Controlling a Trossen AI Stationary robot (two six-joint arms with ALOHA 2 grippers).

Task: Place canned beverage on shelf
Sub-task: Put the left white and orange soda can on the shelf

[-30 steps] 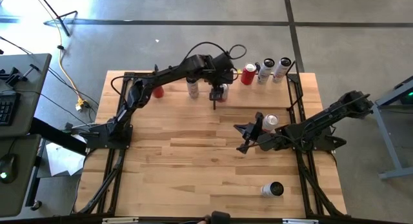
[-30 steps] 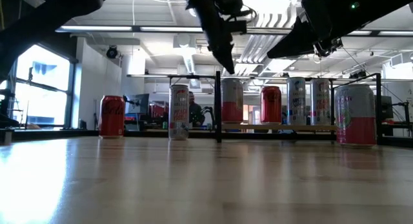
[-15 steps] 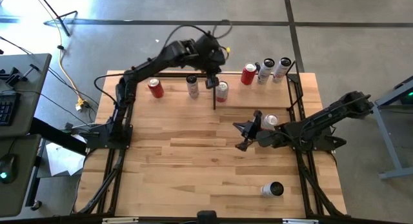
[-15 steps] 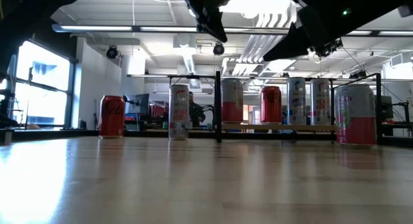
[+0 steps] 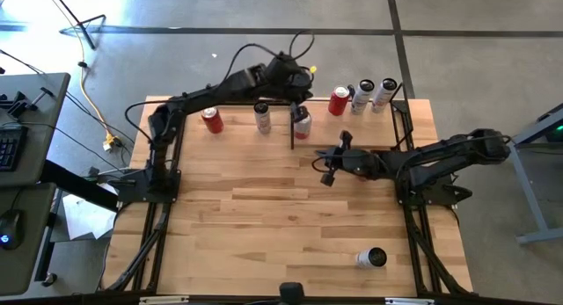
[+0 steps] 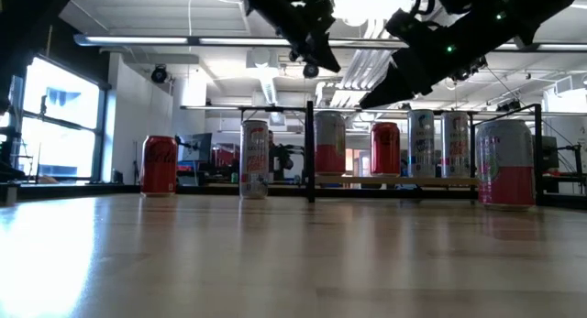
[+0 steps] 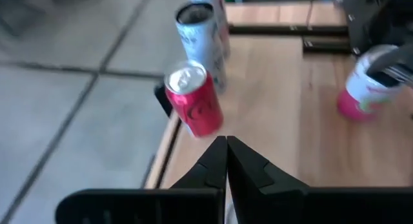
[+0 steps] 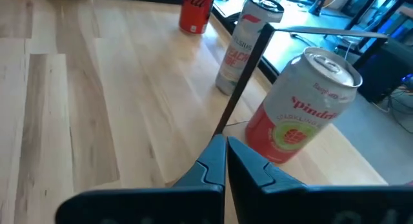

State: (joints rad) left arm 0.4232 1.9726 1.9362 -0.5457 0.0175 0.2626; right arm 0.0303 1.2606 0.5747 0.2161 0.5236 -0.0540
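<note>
High view: wooden worktop (image 5: 264, 217) fills the centre of the frame, shelf (image 5: 352, 119) runs along its upper right edge with a thin black upright plate (image 5: 291, 129) at its left end. Left end effector (image 5: 297, 105) sits at upper centre, above the pink-and-white can (image 5: 302, 122) that stands just right of the plate on the shelf; fingers pressed together, nothing between them. Right end effector (image 5: 327, 167) is at centre frame, just below the shelf, pointing left; fingers also together, empty. Three more cans stand on the shelf toward upper right: red can (image 5: 339, 100), then two white cans (image 5: 362, 96) side by side. Left of the plate, off the shelf: a white-and-pink can (image 5: 262, 117) and a red cola can (image 5: 211, 119), both upright on the worktop at upper left of centre. One can stands upright at lower right, well apart from everything else. Low view: cans line up across mid frame, cola can (image 6: 159, 165) far left, a large pink-and-white can (image 6: 503, 162) at far right nearest the camera, both arms dark across the top. Left wrist view: closed fingertips (image 7: 226, 161) at bottom centre, red can (image 7: 193, 100) and a white can (image 7: 200, 33) beyond them at the worktop edge, blurred pink can at right. Right wrist view: closed fingertips (image 8: 222, 161) pointing at the plate's base, pink-and-white can (image 8: 298, 108) just right of the plate, upright.
</note>
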